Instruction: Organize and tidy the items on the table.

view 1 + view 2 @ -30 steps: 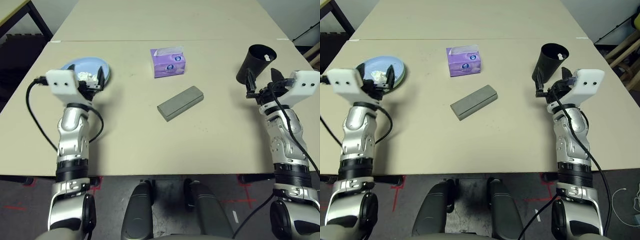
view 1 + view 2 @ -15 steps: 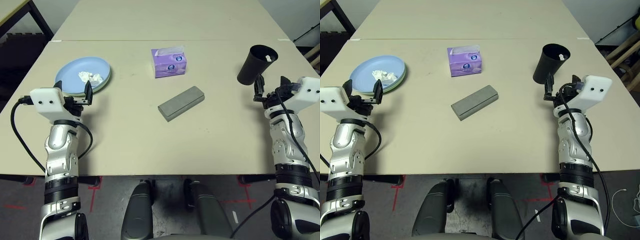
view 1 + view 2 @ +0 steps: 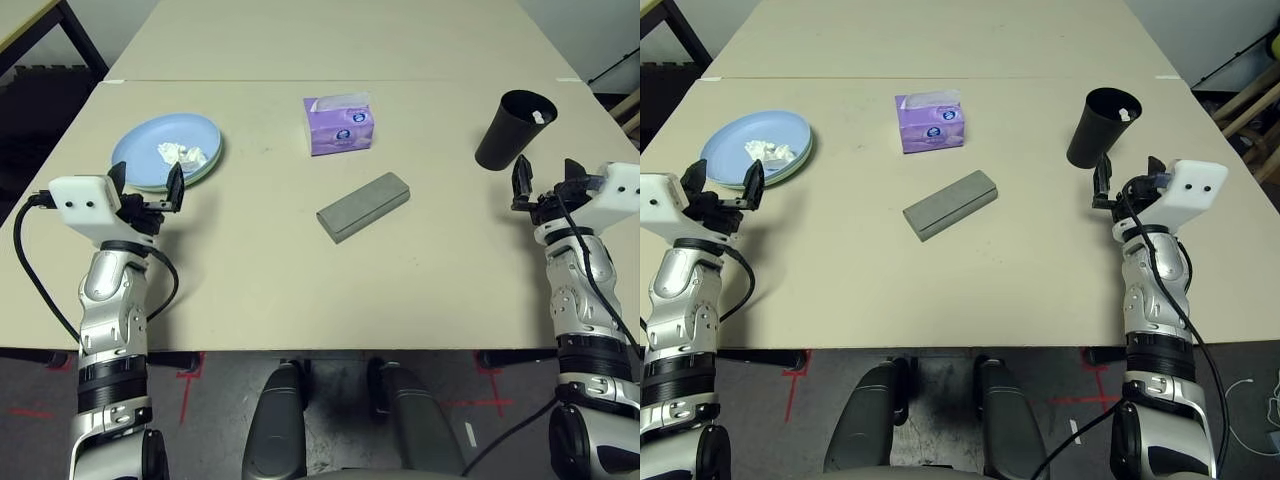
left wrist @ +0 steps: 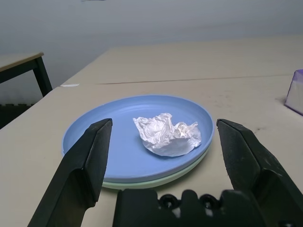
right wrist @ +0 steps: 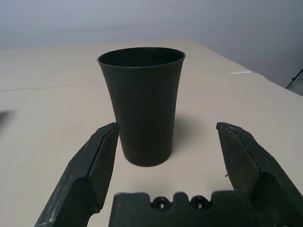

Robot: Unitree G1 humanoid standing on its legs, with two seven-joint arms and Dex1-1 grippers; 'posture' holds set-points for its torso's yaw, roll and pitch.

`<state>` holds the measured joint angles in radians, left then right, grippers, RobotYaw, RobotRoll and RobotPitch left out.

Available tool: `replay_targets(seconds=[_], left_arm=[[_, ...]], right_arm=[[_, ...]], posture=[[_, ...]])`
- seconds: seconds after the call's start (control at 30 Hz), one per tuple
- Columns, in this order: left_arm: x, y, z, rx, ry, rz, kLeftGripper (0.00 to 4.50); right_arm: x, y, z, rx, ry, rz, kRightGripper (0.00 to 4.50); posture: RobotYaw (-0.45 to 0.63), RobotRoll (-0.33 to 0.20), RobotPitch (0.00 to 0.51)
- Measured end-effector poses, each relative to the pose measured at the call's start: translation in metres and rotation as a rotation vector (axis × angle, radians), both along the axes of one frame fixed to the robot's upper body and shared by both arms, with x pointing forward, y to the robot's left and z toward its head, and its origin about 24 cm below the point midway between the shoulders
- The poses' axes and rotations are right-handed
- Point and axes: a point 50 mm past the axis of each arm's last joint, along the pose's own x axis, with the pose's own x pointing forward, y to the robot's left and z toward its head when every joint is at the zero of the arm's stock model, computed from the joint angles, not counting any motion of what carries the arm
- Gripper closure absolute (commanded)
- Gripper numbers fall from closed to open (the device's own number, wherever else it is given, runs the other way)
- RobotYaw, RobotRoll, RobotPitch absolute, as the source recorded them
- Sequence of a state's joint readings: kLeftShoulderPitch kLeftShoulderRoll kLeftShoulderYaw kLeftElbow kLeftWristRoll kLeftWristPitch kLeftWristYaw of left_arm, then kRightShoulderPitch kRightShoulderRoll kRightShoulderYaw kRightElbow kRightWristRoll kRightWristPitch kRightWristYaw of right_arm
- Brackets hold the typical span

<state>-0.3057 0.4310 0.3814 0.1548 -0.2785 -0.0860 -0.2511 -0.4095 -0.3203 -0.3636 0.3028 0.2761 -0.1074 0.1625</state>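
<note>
Just ahead of the empty, spread left hand [image 3: 146,190] the tissue [image 4: 166,134] lies on the stacked plates [image 4: 90,150], the cup [image 5: 141,105] stands before the equally spread right hand [image 3: 545,184], and the glasses case [image 3: 362,206] and tissue box between them look the only pieces left.

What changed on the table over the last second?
Both arms pulled back toward the robot: the left pincer came off the stacked light blue plate holding the crumpled white tissue, the right pincer backed away from the black plastic cup. Both open, empty. Grey oblong case and purple tissue box unmoved.
</note>
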Motion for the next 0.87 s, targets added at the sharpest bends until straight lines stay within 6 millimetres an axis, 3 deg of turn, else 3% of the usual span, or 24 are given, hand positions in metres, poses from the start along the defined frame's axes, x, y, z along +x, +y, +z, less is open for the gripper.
replay_targets(seconds=[0.7, 0.87], left_arm=[[0.01, 0.005, -0.005, -0.018, 0.024, 0.022, 0.0], [0.015, 0.002, 0.004, -0.01, -0.011, 0.027, 0.0]], right_arm=[[0.006, 0.001, 0.007, -0.016, -0.01, 0.017, 0.02], [0.01, 0.001, 0.006, -0.011, 0.001, 0.004, 0.02]], posture=[[0.15, 0.0, 0.179], [0.14, 0.0, 0.178]])
